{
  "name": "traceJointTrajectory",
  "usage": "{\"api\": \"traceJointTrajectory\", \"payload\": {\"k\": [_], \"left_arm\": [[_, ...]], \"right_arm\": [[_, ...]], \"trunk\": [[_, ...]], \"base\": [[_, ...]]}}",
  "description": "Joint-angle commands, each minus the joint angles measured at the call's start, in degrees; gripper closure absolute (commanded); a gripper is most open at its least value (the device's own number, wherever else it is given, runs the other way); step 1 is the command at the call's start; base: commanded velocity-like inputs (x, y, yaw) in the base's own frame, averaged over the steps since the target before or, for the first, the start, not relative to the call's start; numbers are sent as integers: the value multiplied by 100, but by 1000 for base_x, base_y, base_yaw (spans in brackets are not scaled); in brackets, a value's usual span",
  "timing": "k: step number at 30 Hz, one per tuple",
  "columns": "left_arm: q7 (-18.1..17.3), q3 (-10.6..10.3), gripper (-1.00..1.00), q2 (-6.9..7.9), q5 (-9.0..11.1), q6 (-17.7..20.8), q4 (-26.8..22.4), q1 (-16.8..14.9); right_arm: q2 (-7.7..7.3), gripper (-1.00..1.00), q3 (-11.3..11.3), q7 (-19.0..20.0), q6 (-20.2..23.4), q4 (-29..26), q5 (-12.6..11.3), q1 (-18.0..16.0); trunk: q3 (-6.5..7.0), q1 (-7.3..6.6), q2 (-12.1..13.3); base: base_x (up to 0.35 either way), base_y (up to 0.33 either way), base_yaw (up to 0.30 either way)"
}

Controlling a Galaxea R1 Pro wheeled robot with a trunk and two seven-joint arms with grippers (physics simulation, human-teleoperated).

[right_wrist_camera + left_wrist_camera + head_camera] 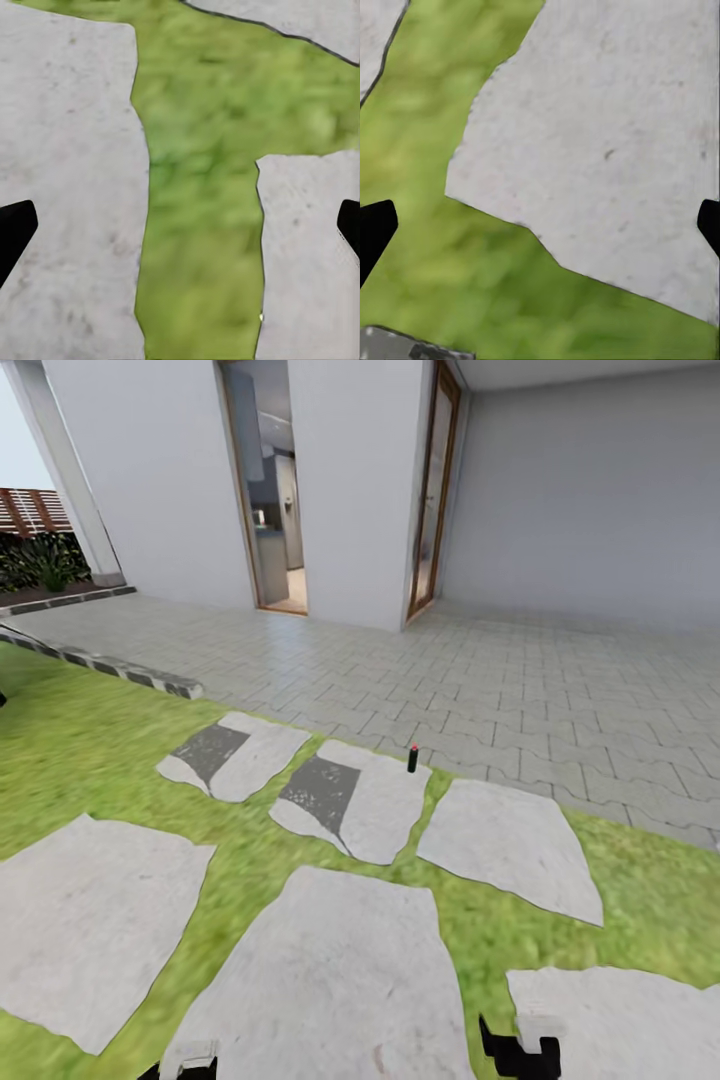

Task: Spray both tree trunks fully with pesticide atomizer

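Stepping stones (330, 970) lie across the lawn (90, 760) ahead of the robot, running up to a paved patio (520, 670) in front of the white house (350, 480). The pesticide atomizer (412, 758), a small dark bottle with a red top, stands upright at the far edge of one stone, just beside the patio's edge. It is well apart from both arms.

The left gripper (540, 221) hangs over a pale stone and grass with its fingertips spread wide and nothing between them. The right gripper (180, 225) is likewise wide apart and empty, over a grass strip between two stones. In the head view the right gripper shows at the near edge.

Neither tree is visible, so this looks like the approach to the pickup. The bottle is slim and tall for its base, so a finger brushing its side on the way in would likely tip it over onto the stone. Stopping the base short could also force a long, low reach.
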Motion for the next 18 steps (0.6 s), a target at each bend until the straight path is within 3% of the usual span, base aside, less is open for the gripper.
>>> {"api": "traceJointTrajectory", "payload": {"k": [1,18], "left_arm": [[0,0,-100,0,0,0,0,0],[0,0,-100,0,0,0,0,0]], "right_arm": [[2,-100,-2,0,0,0,-1,0],[-13,-100,-4,8,-3,8,3,0]], "trunk": [[0,0,0],[0,0,0]], "base": [[311,-125,0],[311,-125,0]]}}
